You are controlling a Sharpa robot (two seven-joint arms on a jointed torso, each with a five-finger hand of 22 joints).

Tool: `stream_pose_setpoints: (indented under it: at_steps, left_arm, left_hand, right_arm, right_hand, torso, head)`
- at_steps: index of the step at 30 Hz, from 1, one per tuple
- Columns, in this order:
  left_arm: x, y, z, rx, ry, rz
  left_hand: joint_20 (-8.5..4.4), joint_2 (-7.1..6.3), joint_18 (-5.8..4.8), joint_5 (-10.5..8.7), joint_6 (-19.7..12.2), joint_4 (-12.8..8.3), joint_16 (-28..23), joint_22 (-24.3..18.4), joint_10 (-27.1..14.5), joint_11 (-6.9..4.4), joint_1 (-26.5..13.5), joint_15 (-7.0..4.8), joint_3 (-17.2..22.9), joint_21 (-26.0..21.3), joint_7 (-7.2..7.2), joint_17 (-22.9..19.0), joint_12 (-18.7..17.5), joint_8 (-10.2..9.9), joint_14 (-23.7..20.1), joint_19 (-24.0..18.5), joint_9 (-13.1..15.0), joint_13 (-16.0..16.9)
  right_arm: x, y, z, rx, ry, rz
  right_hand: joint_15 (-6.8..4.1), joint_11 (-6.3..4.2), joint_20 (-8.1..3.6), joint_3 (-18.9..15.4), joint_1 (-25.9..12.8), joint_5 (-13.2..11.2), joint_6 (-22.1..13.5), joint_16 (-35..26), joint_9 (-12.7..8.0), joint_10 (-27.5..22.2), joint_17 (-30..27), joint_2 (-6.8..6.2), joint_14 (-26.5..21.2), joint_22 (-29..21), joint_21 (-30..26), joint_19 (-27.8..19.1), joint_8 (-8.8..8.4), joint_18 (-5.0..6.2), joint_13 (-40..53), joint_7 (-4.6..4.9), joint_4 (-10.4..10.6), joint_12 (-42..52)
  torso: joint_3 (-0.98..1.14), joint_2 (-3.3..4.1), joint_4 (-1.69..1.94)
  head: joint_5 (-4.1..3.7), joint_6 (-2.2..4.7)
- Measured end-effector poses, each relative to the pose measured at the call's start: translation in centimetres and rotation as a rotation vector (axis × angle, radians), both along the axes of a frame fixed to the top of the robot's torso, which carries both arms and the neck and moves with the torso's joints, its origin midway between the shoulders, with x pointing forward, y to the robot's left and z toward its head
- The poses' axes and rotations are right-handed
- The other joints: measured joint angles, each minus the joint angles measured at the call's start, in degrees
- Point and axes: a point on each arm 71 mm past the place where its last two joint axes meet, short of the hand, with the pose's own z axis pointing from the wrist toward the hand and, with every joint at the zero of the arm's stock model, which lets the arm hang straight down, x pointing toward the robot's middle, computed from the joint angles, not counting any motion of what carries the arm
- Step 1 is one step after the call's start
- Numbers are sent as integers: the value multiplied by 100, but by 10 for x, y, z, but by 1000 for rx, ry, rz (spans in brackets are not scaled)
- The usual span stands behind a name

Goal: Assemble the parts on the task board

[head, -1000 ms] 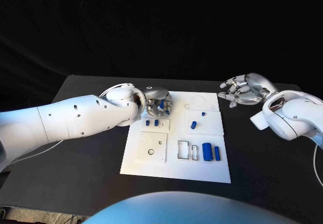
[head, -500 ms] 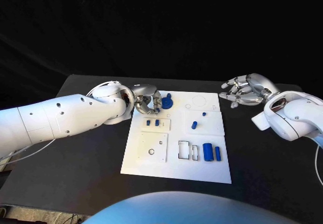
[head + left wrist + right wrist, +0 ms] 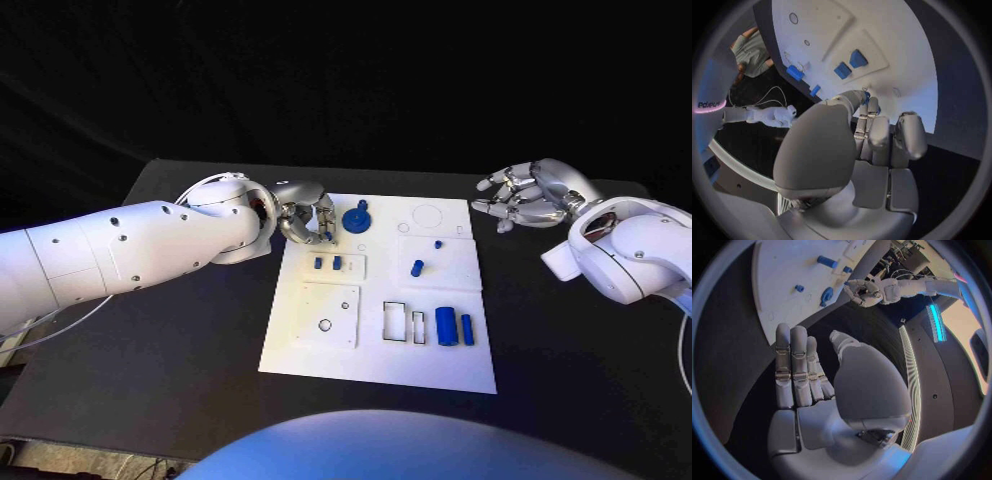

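The white task board [image 3: 378, 350] lies mid-table. A round blue part with a stem [image 3: 356, 216] sits near its far left corner. My left hand [image 3: 306, 218] hovers just left of that part with its fingers curled in and a small blue piece in them; the right wrist view shows a gap between the left hand [image 3: 862, 291] and the part [image 3: 826, 296]. In the left wrist view, a sliver of blue [image 3: 866, 94] peeks past the fingertips. My right hand [image 3: 526, 195] floats beyond the board's far right corner, fingers straight and empty.
Two small blue pieces [image 3: 327, 263] stand in a recessed panel, and two others [image 3: 415, 267] sit on the panel to the right. A thick blue cylinder [image 3: 444, 326] and a thin one [image 3: 466, 326] lie by two slot frames [image 3: 392, 320]. Black table [image 3: 173, 330] surrounds the board.
My left hand has drawn back to the left, uncovering the round blue part, which stays where it was. The right hand has barely moved.
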Motion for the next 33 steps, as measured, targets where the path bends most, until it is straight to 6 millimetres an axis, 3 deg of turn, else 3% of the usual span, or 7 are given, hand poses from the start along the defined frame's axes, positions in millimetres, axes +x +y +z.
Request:
stream_pose_setpoints:
  at_steps: [10, 33]
  left_arm:
    - [1, -1, -1, -3, 17, 1]
    - [5, -8, -7, 7, 42, -1]
  left_hand:
    - [0, 17, 0, 0, -1, 0, 0, 0, 0, 0, -17, 0, 0, 0, 0, 0, 0, 0, 0, 0, -2, 0]
    - [0, 23, 0, 0, -2, 1, 0, 5, -1, 1, -24, 0, -1, 0, 0, 0, -1, -13, 0, 0, -10, -1]
  right_arm:
    - [0, 0, 0, 0, 0, 0]
    - [-1, 0, 0, 1, 1, 1]
  right_hand:
    - [0, 0, 0, 0, 0, 0, -2, 0, 0, 0, 0, 0, 0, 0, 0, 0, 0, 0, 0, 2, 0, 0]
    - [0, -2, 0, 0, 0, 0, -12, 0, -2, 1, -1, 0, 0, 0, 0, 0, 0, 0, 0, 12, 0, 0]
  torso:
    - [8, 0, -7]
    - [3, 3, -7]
  head:
    - [12, 0]
    - [-13, 0]
